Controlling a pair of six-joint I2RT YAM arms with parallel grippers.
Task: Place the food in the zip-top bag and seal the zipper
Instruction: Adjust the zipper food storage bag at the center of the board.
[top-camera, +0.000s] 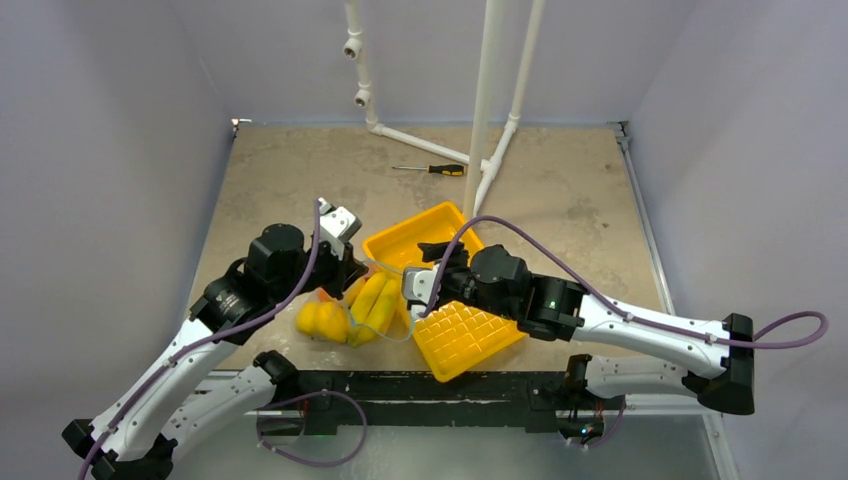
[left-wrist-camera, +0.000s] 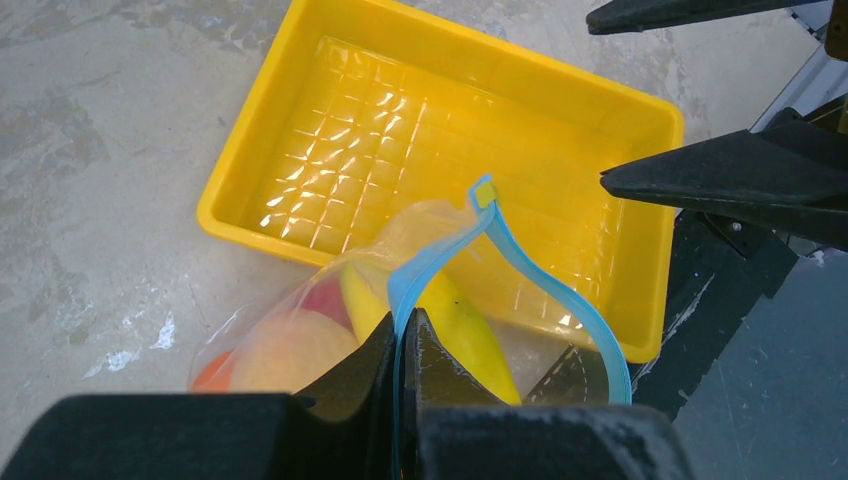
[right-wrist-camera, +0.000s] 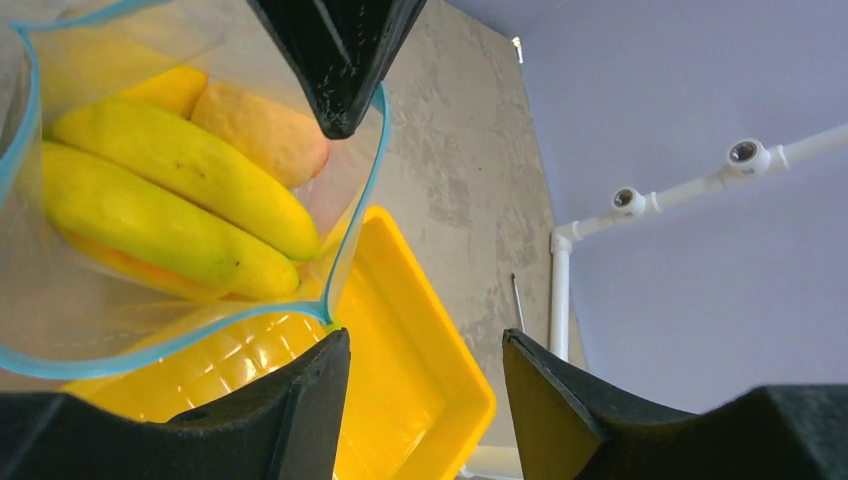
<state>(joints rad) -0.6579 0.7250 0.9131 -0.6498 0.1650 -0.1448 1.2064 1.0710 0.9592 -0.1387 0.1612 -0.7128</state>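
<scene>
the left claw (left-wrist-camera: 403, 350) is shut tight on the zipper (left-wrist-camera: 400, 300), pinching the blue strip. the zip-top bag (left-wrist-camera: 260, 330) is held up by the left claw, right against the yellow tray (left-wrist-camera: 400, 130). its mouth gapes open. the food (right-wrist-camera: 170, 170) is inside the bag; bananas and a peach-coloured fruit show through. the right claw (right-wrist-camera: 425, 390) is spread wide and holds nothing. the blue strip runs long-ways from the left claw toward the right claw. one corner of the strip sits just by the right claw's finger. so i think the right claw is the nearer one to press the strip closed.
</scene>
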